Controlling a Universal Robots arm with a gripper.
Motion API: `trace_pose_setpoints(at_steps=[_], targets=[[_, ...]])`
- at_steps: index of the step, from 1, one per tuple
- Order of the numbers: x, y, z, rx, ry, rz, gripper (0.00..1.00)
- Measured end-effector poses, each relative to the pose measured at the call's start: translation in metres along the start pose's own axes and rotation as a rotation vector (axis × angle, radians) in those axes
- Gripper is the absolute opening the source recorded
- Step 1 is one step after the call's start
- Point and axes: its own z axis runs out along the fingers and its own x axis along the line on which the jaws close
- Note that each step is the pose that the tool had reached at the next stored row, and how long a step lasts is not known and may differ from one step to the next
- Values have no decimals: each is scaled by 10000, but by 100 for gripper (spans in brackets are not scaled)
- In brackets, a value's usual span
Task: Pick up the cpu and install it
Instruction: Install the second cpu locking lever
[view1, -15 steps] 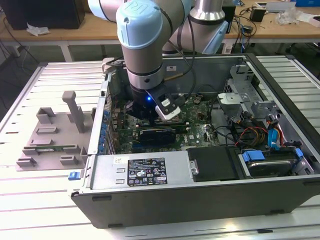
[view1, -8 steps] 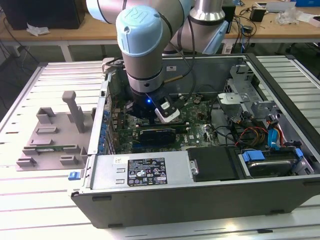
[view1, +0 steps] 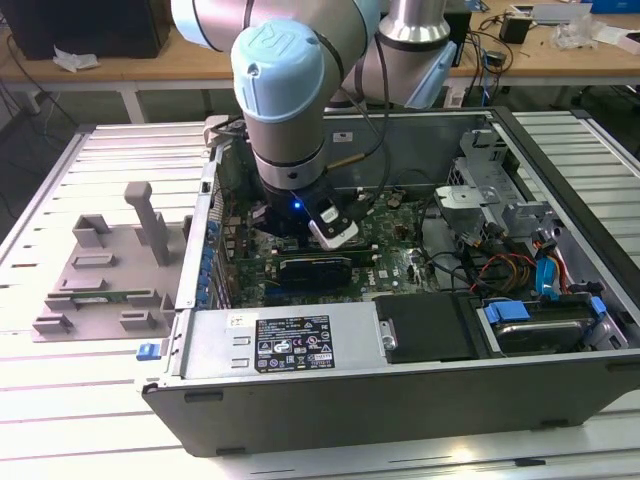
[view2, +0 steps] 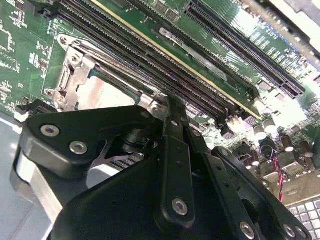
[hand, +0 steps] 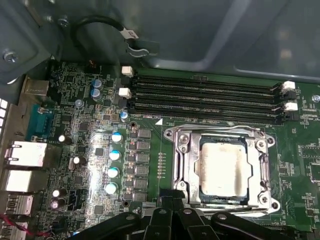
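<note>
Black gripper (hand: 172, 207) fingers pinched together, empty | cpu (hand: 223, 167) seated in socket (hand: 182, 155) just ahead | we check it lies flat before retreating

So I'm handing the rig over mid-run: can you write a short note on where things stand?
Claw: fingertips close together at the socket's edge, holding nothing visible; whether fully shut is unclear.
The cpu: lying flat in the motherboard socket, silver top up, inside the computer case.
Done: cpu is picked up and placed in the socket.
Left: can't tell from here whether it is fully seated or latched; check that.
</note>
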Motion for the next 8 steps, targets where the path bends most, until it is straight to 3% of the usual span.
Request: trace_pose_setpoints(at_steps=[2, 4, 6, 7, 8], targets=[[-2, 10, -38, 26, -1, 0, 11], [-8, 34, -118, 108, 7, -1, 11], [-17, 64, -219, 325, 22, -9, 11], [-23, 81, -281, 588, 42, -19, 11], [-24, 86, -299, 705, 51, -21, 11]])
